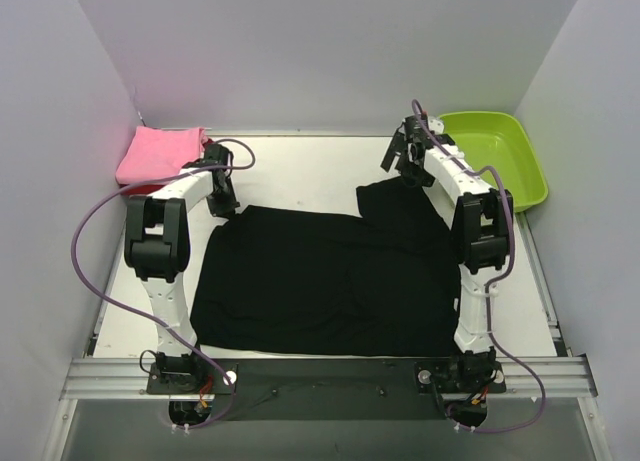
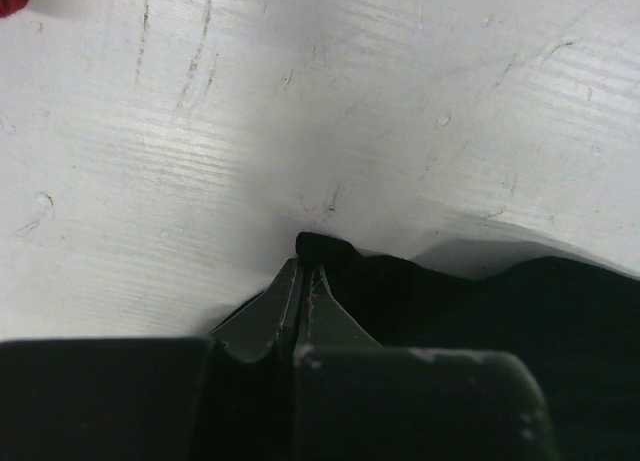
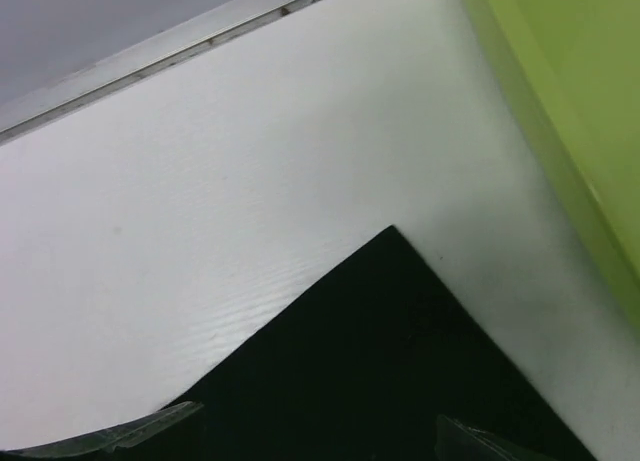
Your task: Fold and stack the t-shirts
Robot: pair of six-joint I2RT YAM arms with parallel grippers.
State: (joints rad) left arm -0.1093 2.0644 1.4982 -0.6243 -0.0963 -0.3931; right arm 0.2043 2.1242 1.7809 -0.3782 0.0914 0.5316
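The large black t-shirt point(image 1: 330, 281) lies spread flat over the middle of the table. At its far left corner my left gripper point(image 1: 222, 203) is down on the cloth. In the left wrist view its jaws are shut point(image 2: 305, 266) with a small bunch of the black t-shirt point(image 2: 322, 247) pinched at their tips. My right gripper point(image 1: 400, 157) hangs open above the shirt's far right corner point(image 3: 390, 361), its fingertips point(image 3: 170, 421) spread wide with nothing between them. A folded pink t-shirt point(image 1: 158, 153) rests at the back left, with a sliver of dark red t-shirt point(image 1: 140, 188) under it.
A lime-green tub point(image 1: 495, 156) stands at the back right, close to the right gripper and filling the right edge of the right wrist view point(image 3: 570, 101). White walls enclose the table on three sides. A metal rail point(image 1: 330, 373) runs along the near edge.
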